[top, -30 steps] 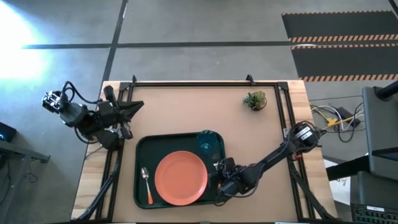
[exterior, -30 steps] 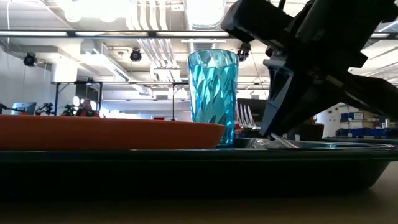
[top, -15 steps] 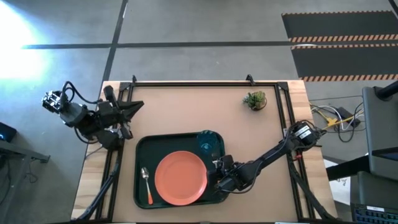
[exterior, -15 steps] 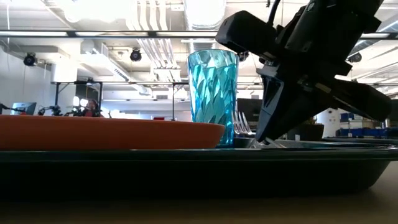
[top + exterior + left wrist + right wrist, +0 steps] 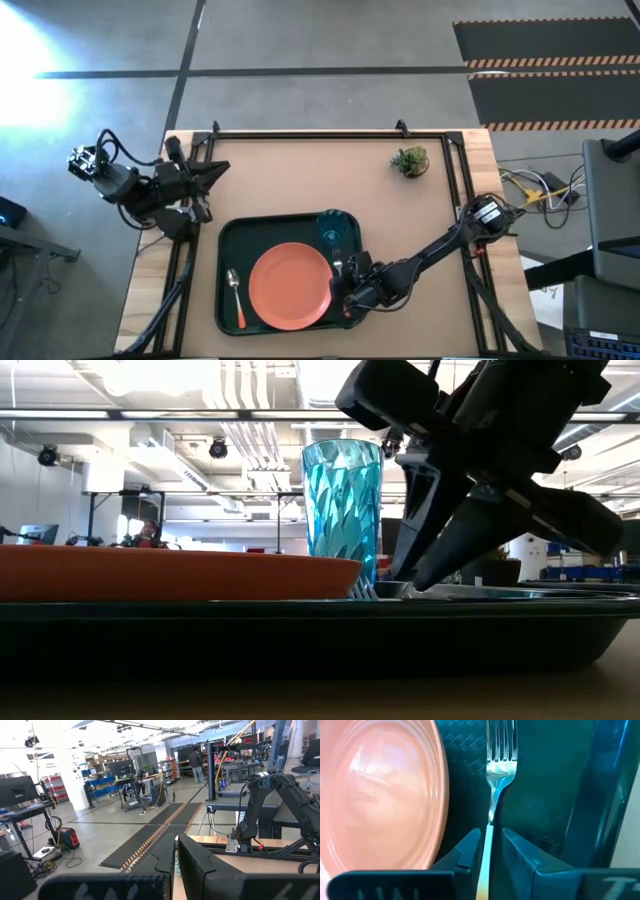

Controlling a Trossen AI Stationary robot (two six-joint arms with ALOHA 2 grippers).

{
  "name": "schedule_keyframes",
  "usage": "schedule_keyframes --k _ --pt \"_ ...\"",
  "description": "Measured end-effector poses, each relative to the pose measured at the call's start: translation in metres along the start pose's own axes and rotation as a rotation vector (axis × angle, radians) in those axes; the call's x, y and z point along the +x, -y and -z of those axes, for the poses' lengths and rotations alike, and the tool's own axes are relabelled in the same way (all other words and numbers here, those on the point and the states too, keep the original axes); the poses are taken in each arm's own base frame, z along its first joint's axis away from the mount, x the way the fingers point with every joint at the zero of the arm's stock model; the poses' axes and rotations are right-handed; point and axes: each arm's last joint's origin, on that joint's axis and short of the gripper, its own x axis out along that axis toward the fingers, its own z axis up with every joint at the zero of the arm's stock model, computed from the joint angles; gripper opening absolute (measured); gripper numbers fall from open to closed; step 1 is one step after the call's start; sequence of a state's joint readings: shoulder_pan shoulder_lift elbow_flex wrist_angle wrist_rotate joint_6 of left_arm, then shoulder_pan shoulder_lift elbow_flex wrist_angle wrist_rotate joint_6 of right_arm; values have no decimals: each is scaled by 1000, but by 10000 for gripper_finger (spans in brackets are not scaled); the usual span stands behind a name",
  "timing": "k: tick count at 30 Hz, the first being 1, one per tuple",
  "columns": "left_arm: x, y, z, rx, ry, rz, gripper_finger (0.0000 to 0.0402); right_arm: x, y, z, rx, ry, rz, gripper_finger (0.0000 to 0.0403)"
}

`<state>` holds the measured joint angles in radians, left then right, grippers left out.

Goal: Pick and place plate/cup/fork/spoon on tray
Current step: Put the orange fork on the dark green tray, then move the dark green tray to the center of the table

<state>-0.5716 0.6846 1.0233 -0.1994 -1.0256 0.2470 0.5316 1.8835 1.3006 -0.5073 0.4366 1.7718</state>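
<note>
The dark green tray (image 5: 226, 240) lies at the table's near middle. On it are the orange-red plate (image 5: 291, 285), the spoon (image 5: 235, 296) to the plate's left, and the teal cup (image 5: 333, 231), which stands upright at the far right corner. My right gripper (image 5: 346, 286) is low over the tray between the plate's right rim and the tray's right rim, opening around the fork (image 5: 501, 765). My left gripper (image 5: 216, 170) waits, shut and empty, at the table's far left. My right gripper has the fork's handle (image 5: 486, 851) loose between its two fingers (image 5: 466, 851), one on each side. The fingers slant down from the table's right and lie along the fork. The tines (image 5: 364, 589) reach out ahead, low over the tray floor beside the plate; whether they rest on it I cannot tell.
A small green potted plant (image 5: 410, 160) stands at the table's far right. A black frame (image 5: 330, 135) runs along the table's far edge and sides. Bare tabletop lies beyond and to the right of the tray.
My right gripper has gone toward the table's left edge, closer to the plate, and has begun to open around the fork. The fork has moved with it and its tines have come down by the plate's right rim.
</note>
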Motion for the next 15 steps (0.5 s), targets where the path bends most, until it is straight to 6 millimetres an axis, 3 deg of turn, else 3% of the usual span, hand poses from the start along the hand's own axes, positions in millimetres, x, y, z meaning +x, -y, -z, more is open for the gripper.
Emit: schedule_keyframes --k 8,15 --pt "0 0 0 0 0 0 4 0 3 0 -43 -16 37 90" --pt "0 0 0 0 0 0 4 -6 14 -1 -71 -124 164 80"
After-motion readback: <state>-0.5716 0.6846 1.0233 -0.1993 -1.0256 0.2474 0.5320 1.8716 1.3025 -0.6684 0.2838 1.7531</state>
